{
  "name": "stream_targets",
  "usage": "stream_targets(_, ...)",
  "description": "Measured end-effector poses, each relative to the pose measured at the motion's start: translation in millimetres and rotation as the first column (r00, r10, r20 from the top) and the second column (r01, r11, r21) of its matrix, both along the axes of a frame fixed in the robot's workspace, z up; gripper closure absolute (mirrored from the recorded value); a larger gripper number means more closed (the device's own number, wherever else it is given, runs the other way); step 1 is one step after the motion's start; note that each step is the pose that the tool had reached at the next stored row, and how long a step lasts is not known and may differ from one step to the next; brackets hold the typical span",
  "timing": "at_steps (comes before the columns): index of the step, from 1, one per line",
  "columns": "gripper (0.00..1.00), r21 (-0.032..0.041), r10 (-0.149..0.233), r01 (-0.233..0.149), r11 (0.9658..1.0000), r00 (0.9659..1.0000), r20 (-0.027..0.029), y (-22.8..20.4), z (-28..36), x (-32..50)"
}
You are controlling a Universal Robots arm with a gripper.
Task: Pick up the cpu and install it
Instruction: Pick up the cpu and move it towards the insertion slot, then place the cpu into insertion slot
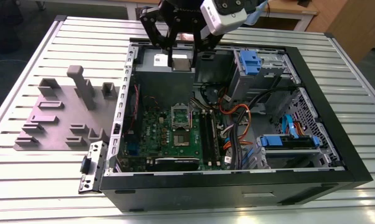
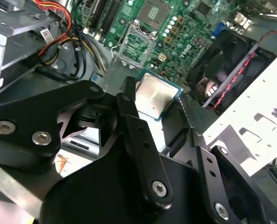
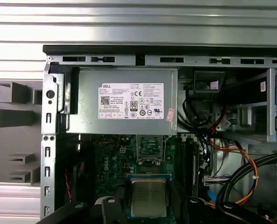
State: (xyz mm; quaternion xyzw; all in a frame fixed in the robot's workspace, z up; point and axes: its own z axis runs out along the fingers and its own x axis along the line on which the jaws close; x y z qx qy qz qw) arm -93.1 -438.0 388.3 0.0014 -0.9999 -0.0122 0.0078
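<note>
**A:** Where's your pincer point(image 1: 185, 56) right now?

**B:** High over the far end of the open computer case point(image 1: 336, 154) in the exterior view, and it's pinching the chip point(image 3: 148, 198). The black fingers point(image 2: 129, 109) press on two opposite edges, with the silvery top turned toward your wrist cameras.

**A:** So the chip's off the board?

**B:** Yes, you've got it in the air, touching nothing but those fingers. In the exterior view it hangs in line with the grey box with the white label point(image 3: 129, 100) at the far end of the case.

**A:** And underneath?

**B:** The green board point(image 1: 159, 128) is on the case floor. The socket point(image 1: 182, 138) is uncovered, and its metal frame point(image 1: 180, 112) lies open just on the far side of it, toward the grey box.

**A:** And around that?

**B:** Orange and black cables point(image 1: 234, 114) bunch up on the exterior view's right of the board, with blue drive brackets point(image 1: 250, 59) further along. Outside the case, on the exterior view's left, a grey moulded tray point(image 1: 57, 116) lies on the slatted table point(image 1: 38, 186).
</note>
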Motion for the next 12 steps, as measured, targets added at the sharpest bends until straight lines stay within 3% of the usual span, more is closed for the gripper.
stream_targets(6,0.53,0.0,0.0,0.0,1.0,1.0,0.0002,0.0,-2.0,6.6)
stream_targets(12,0.53,0.0,0.0,0.0,1.0,1.0,0.0003,0.0,-2.2,7.2)
